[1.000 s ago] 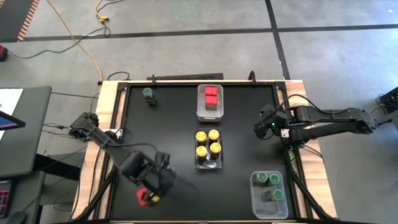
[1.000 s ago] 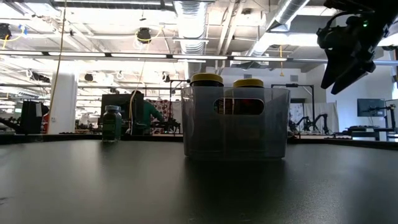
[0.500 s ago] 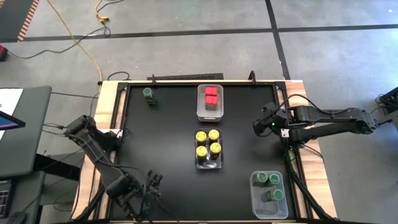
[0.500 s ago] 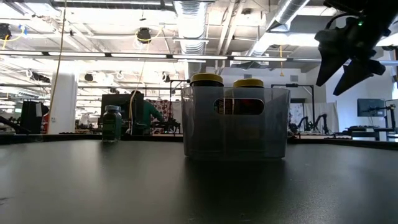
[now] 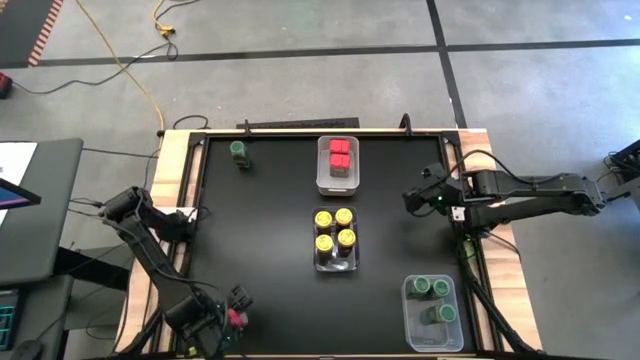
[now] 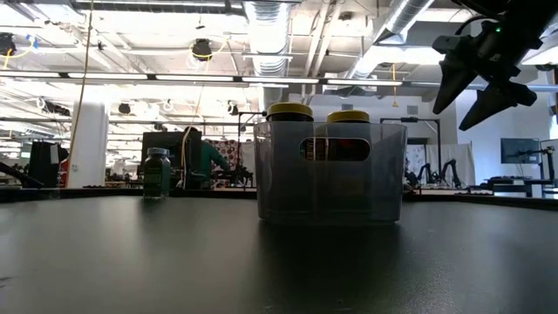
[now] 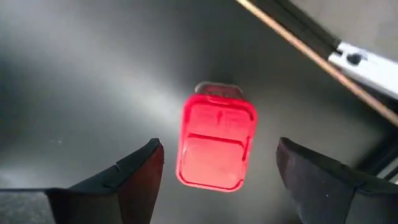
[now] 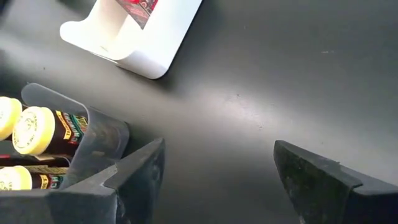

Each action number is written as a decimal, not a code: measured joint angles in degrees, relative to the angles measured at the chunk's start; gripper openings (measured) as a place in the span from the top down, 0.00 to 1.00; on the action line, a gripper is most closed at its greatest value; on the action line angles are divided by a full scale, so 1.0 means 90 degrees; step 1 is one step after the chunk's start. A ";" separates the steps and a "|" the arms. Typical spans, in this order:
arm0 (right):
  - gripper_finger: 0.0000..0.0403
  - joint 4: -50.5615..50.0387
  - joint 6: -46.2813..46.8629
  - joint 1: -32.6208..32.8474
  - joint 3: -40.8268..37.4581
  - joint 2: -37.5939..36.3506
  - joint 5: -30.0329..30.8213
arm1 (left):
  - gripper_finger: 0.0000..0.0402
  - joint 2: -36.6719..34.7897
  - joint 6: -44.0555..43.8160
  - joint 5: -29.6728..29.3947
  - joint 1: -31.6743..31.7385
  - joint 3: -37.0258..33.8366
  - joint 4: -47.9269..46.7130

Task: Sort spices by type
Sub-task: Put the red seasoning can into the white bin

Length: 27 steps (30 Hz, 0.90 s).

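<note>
Red square-topped spice container at the table's near-left corner, between the left gripper's spread fingers, untouched. Further right, four round yellow-lidded jars in the middle clear plastic bin. Far right, right gripper open, empty, raised above the black tabletop.

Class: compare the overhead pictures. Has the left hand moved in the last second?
Yes. The left hand has slid toward the table's near-left corner, away from the yellow-lid bin, above the red spice box.

Three clear bins on black table; yellow cable on floor.
</note>
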 joint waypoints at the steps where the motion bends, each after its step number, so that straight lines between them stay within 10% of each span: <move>1: 0.19 0.0005 0.0002 0.0000 0.0000 -0.0002 0.0001 | 0.27 0.0004 0.0048 0.0002 -0.0027 -0.0073 0.0063; 27: 0.19 0.0004 0.0232 0.0177 0.0000 0.0006 -0.0002 | 0.32 0.0012 0.0392 -0.0170 -0.0029 -0.1101 0.0945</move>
